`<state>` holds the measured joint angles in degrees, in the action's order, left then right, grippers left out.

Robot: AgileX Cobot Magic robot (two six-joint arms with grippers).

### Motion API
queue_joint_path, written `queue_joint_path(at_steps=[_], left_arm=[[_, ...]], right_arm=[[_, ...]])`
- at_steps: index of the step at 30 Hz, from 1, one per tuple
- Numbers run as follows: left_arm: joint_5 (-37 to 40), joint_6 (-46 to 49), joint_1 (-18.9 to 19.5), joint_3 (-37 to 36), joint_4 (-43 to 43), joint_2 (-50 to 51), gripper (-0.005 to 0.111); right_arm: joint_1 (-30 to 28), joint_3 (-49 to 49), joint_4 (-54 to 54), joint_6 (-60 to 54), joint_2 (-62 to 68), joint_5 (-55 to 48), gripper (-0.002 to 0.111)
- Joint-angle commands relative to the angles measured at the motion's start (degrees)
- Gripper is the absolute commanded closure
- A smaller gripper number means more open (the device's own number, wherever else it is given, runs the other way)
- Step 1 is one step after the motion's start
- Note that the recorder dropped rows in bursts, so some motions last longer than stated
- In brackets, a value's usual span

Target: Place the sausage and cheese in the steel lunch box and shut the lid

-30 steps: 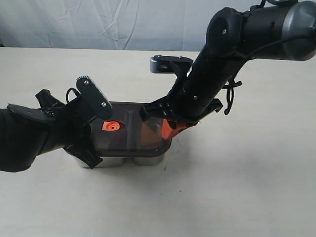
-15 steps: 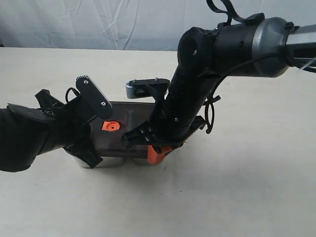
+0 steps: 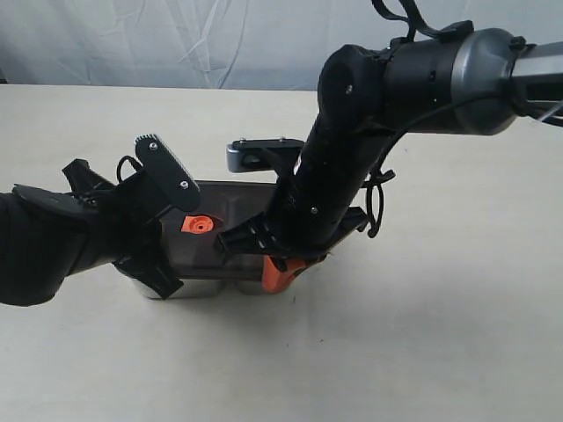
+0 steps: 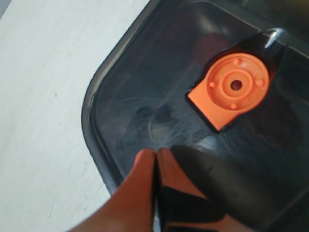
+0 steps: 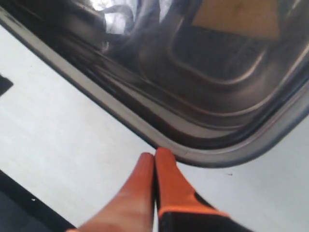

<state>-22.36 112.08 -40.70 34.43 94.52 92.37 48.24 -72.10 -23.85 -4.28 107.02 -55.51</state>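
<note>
Your right arm has swung in the last second: its fingers were at the lid's right end, and now the right fingers [image 5: 140, 181] sit at the near long edge, close to a rounded corner. That arm is still moving. The right fingers are pinched together with nothing between them, tips just at the lid's rim with bare surface [image 3: 422, 334] beneath. Your left fingers [image 4: 142, 176] have not shifted; they too are pressed together and empty, tips resting on the lid [image 3: 230, 230] near its left corner, beside the orange valve [image 4: 235, 87]. I read this as you working round the rim, pressing the lid home while the left arm steadies it, so the task looks close to its end. The lid is dark, smoky and glossy, lying flat over the steel lunch box [image 3: 211, 287], whose bright silver wall shows only as a strip below the near edge. From the right wrist view, a tan-yellow patch under the lid is probably the cheese [image 5: 236, 17]; from the left one, a dull reddish shade near the valve may be the sausage [image 4: 211, 42], though the tint makes that unsure. Whether the rim is fully seated all round, you cannot tell from here.
</note>
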Motion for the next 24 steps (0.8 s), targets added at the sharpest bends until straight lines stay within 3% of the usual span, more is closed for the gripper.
queue_joint_path(at_steps=[1, 5, 11, 24], left_arm=[[5.9, -0.4, 0.0, -2.1, 5.4, 3.3, 0.107], [5.9, -0.4, 0.0, -2.1, 5.4, 3.3, 0.107], [5.9, -0.4, 0.0, -2.1, 5.4, 3.3, 0.107], [5.7, -0.7, 0.0, -2.2, 5.4, -2.8, 0.107]], right_arm=[[2.6, 0.5, 0.4, 0.0, -1.0, -2.8, 0.109], [6.2, 0.5, 3.2, 2.4, -0.6, -1.7, 0.109], [6.2, 0.5, 13.5, 10.3, -0.5, 0.3, 0.109], [6.1, 0.5, 15.8, 10.3, -0.5, 5.4, 0.109]])
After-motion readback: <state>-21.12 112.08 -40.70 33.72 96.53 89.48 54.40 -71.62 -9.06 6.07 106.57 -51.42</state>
